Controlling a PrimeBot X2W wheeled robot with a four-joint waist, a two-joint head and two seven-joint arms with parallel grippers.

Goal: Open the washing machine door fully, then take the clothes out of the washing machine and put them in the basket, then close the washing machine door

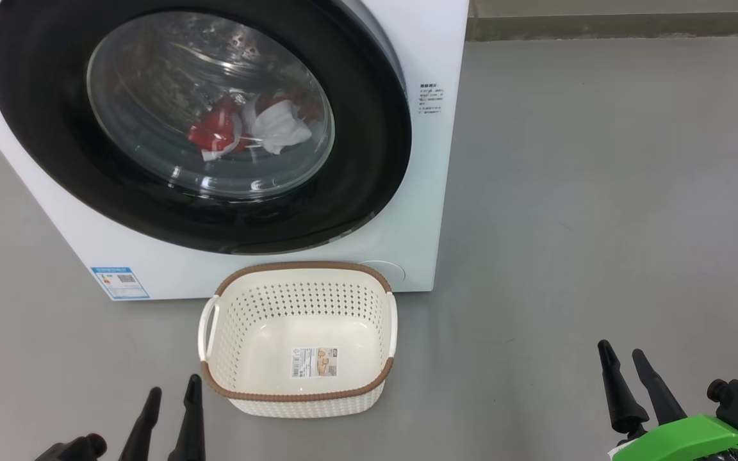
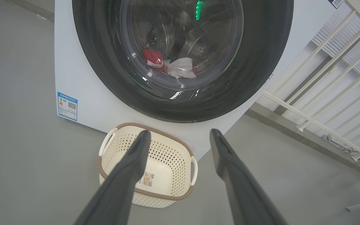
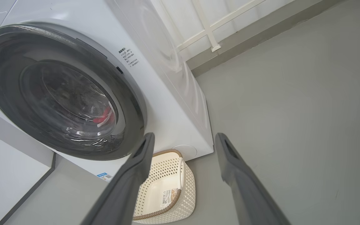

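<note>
Both claws are hanging wide open with nothing in them: the left claw is sitting low by the basket, at its near left corner. The right claw is well off to the right.

The washing machine door is sitting shut, and the red-and-white clothes are lying low inside the washing machine, showing through the door.

That door is looking stiff and fairly heavy, with a glossy, slippery rim. So I'm guessing the grey strip on its right edge is the spot to hook a finger, though I can't make out a real handle.

The clothes are looking soft and light, so I'm thinking pinch a bunched fold.

The empty basket is sitting right up against the machine's front, under the door's lower edge, so the swing may be passing close over it. There's plenty of bare floor lying open on the right.
</note>
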